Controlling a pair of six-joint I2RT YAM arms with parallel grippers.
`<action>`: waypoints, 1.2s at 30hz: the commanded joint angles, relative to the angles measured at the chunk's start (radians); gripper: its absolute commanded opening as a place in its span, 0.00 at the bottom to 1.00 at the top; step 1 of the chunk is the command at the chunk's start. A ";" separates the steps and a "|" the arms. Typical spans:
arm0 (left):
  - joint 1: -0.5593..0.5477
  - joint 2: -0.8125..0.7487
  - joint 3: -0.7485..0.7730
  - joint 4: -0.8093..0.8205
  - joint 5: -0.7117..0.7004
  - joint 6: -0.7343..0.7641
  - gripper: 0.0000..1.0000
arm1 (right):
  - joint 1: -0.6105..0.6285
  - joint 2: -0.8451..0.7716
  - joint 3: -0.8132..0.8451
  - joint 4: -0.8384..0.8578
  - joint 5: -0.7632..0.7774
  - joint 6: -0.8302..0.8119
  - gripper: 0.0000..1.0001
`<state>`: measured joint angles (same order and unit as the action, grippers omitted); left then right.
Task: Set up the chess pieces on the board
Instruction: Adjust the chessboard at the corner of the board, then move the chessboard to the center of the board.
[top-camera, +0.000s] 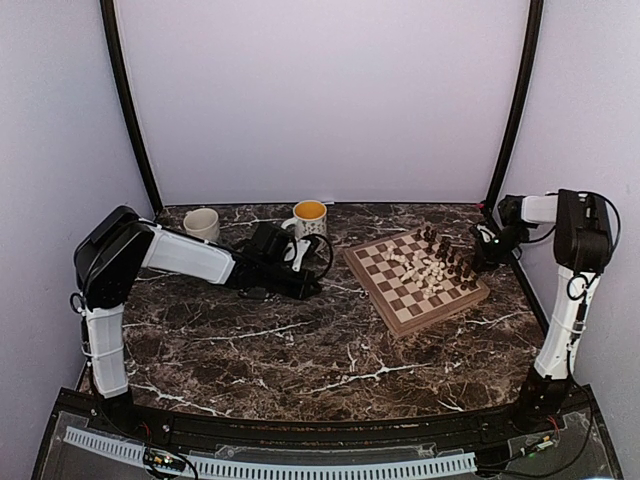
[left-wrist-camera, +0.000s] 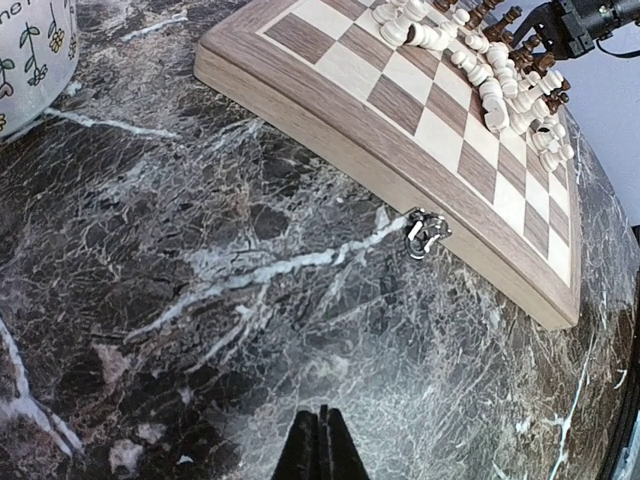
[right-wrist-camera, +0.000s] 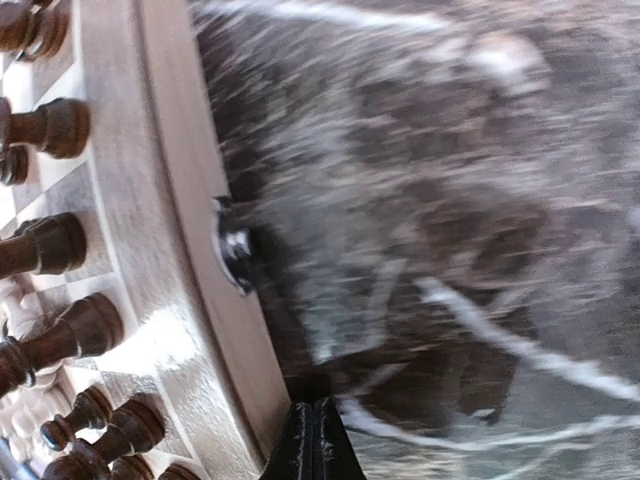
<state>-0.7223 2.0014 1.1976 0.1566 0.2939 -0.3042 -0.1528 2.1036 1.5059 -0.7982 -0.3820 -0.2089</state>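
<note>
The board (top-camera: 400, 305) lies at an angle on the right half of the marble table. The chess pieces (top-camera: 437, 265), cream and dark, lie and stand jumbled over its far right part. The left wrist view shows the board (left-wrist-camera: 345, 70) with toppled cream pieces (left-wrist-camera: 490, 85) and dark ones (left-wrist-camera: 505, 25) behind them. My left gripper (top-camera: 305, 283) rests low over the marble left of the board, shut and empty (left-wrist-camera: 322, 412). My right gripper (top-camera: 487, 255) is at the board's far right edge, shut with nothing in it (right-wrist-camera: 316, 405), beside the pale border (right-wrist-camera: 150, 190) and upright dark pieces (right-wrist-camera: 55, 245).
A white mug (top-camera: 203, 223) and a flowered mug with a yellow inside (top-camera: 309, 218) stand at the back of the table, behind my left arm. A small metal clasp (left-wrist-camera: 425, 232) sticks out of the board's side. Walls close in the table at left, right and back.
</note>
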 joint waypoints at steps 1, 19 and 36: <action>0.000 0.004 0.035 -0.007 -0.020 -0.023 0.01 | -0.006 0.003 0.006 -0.080 -0.038 0.016 0.00; 0.007 0.199 0.241 -0.028 -0.071 -0.282 0.00 | -0.025 0.239 0.349 -0.103 -0.081 0.108 0.13; 0.007 0.315 0.351 -0.031 -0.002 -0.252 0.00 | 0.090 0.213 0.180 -0.077 -0.215 0.076 0.09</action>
<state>-0.7158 2.3016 1.5410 0.1436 0.2539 -0.5865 -0.1081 2.2982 1.7668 -0.8288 -0.5594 -0.1219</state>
